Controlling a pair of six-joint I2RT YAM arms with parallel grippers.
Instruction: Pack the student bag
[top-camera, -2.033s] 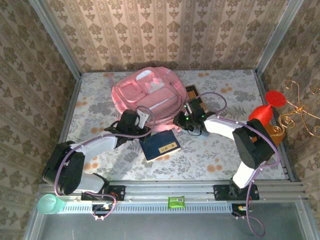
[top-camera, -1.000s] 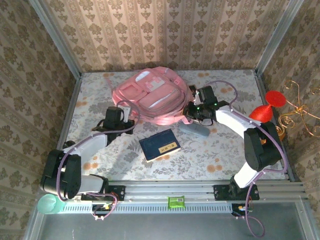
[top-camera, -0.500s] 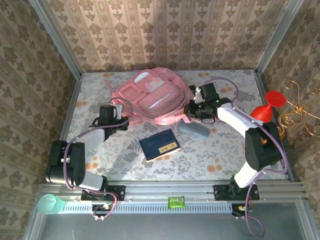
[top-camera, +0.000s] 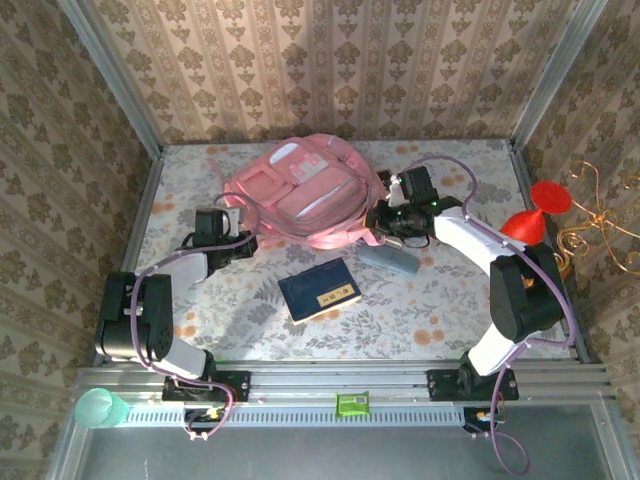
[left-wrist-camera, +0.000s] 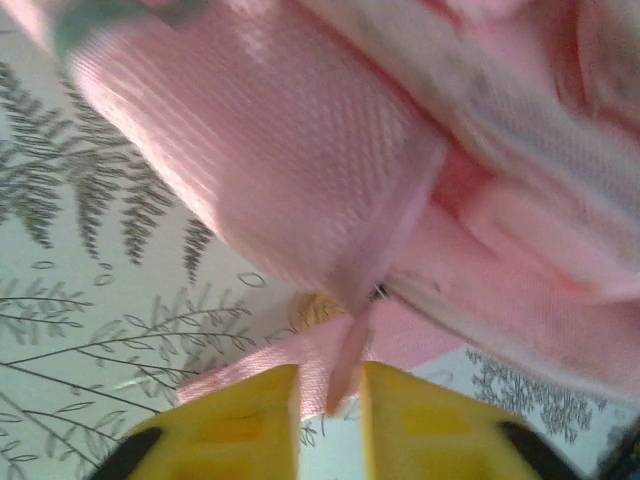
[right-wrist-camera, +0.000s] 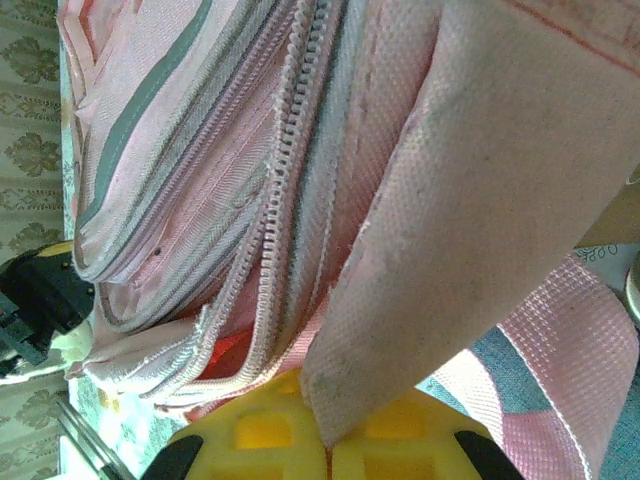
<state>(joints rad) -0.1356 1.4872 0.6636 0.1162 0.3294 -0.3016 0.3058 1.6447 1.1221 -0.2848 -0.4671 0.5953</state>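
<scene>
Jaws on my right arm, elbow bent inward, pinch a flap of the pink student bag lying mid-back on the counter, while my low, outstretched left arm's jaws sit slightly parted around its strap.

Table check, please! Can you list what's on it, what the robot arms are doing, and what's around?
Surface: table covered with a flowery cloth.
Job's things: pink bag lying at the back middle, nothing packed that I can see.
Clutter: blue book in front of the bag; grey pouch near the right arm's tip.
Grippers: left gripper, jaws a little apart, a bag strap between them; right gripper, jaws shut on the bag's fabric edge.
Cables: purple cables loop along both arms; no snag seen.
Surroundings: wallpapered walls; red ornament outside on the right; green cup at the near left.
</scene>
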